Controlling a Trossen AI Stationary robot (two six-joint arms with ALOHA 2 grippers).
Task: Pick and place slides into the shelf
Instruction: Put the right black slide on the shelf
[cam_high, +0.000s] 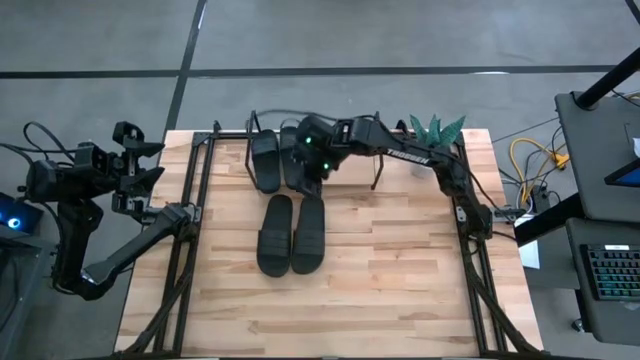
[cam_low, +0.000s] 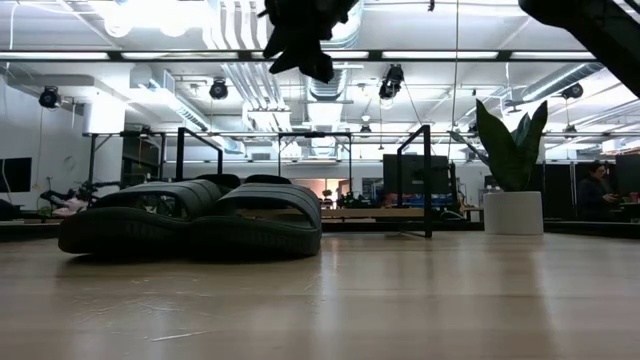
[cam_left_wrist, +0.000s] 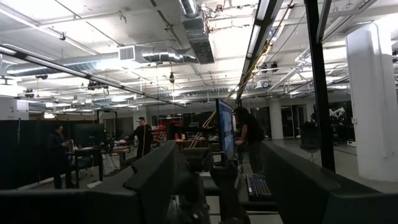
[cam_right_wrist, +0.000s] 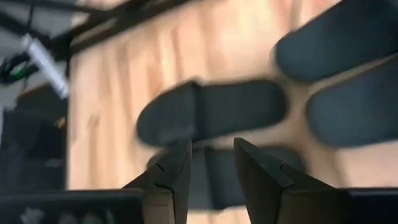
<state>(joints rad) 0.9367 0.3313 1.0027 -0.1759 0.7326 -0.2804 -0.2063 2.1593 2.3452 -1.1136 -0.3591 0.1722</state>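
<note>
- High view: two slides lie on the shelf at the far side of the table, side by side with their long axes running from the near edge to the far edge. The other two slides lie on the bare table just in front of the shelf, parallel to the first pair. The right gripper hangs over the second shelved slide, so the loose pair lies just toward the near edge from it, the long axes pointing at the shelf. The left gripper waits well off to the left, beyond the table edge — the right arm is far nearer.
- Low view: the loose pair sits flat on the table, with the right gripper well above it and apart from it.
- Left wrist view: the left arm's own fingers stand partly apart with nothing between them; only the room shows beyond.
- Right wrist view: the right fingers stand partly apart and hold nothing — a loose slide lies crosswise just beyond their tips.
</note>
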